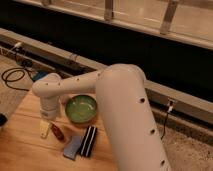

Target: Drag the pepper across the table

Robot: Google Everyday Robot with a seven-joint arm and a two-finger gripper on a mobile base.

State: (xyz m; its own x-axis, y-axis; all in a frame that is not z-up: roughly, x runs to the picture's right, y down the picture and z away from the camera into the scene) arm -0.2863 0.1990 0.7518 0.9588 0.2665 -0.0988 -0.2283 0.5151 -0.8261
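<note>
Wooden table (20,150): gripper (48,119) hangs wide open, empty; pepper (57,132) lies just beside it, likely lined up for dragging.

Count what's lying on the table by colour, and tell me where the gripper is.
Green: 1, bowl
Dark red: 1, pepper
Black-and-white striped: 1, block
Blue-grey: 1, pad
Total: 4
The gripper hangs just above and beside the pepper, over the table at its left.

The light wooden plank table (20,150) bears 4 things: a glossy dark red pepper (57,132) just beside the spread gripper (50,119), a round green bowl (81,109) near it, and a black-and-white striped block (89,141) and grey-blue pad (72,146) farther off.
</note>
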